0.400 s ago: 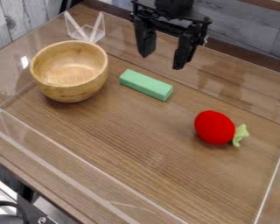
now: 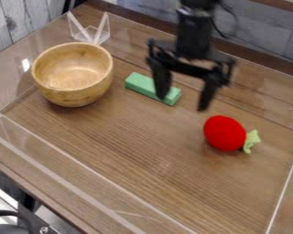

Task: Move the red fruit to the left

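Observation:
The red fruit (image 2: 226, 132) lies on the wooden table at the right, matte and round, its pale green leafy stem (image 2: 252, 140) pointing right. My gripper (image 2: 186, 94) hangs pointing down just above and to the left of it, with its two dark fingers (image 2: 163, 83) spread wide and nothing between them. It is open. The right finger stands close to the fruit's upper left, without touching it as far as I can see.
A wooden bowl (image 2: 73, 75) stands at the left. A flat green block (image 2: 146, 86) lies between bowl and gripper, partly behind the left finger. Clear low walls (image 2: 27, 55) fence the table's edges.
The gripper has come down and toward the front right, from the back edge to a spot beside the fruit. It stays open. The fruit, block and bowl have not moved.

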Robot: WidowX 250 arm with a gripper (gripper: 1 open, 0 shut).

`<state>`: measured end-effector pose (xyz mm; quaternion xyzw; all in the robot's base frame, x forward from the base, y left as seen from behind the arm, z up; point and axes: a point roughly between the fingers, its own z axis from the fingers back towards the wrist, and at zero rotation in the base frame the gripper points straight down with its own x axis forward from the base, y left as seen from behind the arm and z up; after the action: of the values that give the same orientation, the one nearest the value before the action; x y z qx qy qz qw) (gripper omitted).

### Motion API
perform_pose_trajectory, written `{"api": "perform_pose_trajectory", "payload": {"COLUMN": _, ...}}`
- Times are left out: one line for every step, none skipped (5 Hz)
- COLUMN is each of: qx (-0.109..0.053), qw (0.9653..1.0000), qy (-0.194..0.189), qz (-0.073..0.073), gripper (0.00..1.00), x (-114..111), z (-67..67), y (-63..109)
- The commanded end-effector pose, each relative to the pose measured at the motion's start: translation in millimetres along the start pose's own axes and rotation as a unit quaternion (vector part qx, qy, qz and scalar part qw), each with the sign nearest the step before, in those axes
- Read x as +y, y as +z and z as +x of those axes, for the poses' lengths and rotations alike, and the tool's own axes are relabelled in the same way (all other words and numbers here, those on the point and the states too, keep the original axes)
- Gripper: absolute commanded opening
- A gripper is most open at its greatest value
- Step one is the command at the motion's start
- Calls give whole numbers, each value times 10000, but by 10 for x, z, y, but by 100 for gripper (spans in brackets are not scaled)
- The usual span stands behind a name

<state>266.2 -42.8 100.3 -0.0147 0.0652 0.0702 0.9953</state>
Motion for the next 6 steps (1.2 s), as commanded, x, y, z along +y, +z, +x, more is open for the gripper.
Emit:
{"api": "perform_pose_trajectory", "payload": {"qx": -400, "qw": 9979, "qy": 453, "qz": -225, "gripper": 100, "x": -252, "z": -26, "y": 14}}
{"api": "perform_pose_trajectory", "payload": {"qx": -615, "qw": 9923, "qy": 987, "qz": -416, "gripper": 100, "x": -416, "z": 81, "y": -45}}
{"api": "perform_pose_trajectory", "payload": {"qx": -821, "qw": 9814, "qy": 1638, "qz": -577, "gripper": 100, "x": -439, "z": 174, "y": -83}}
{"api": "perform_pose_trajectory", "payload": {"qx": -947, "qw": 9680, "qy": 2234, "qz": -636, "gripper": 100, "x": -446, "z": 193, "y": -161}}
{"api": "perform_pose_trajectory", "payload": {"qx": -1044, "qw": 9570, "qy": 2623, "qz": -664, "gripper": 100, "x": -461, "z": 205, "y": -232}}
{"api": "perform_pose_trajectory", "payload": {"qx": -1115, "qw": 9464, "qy": 2959, "qz": -660, "gripper": 100, "x": -475, "z": 241, "y": -305}}
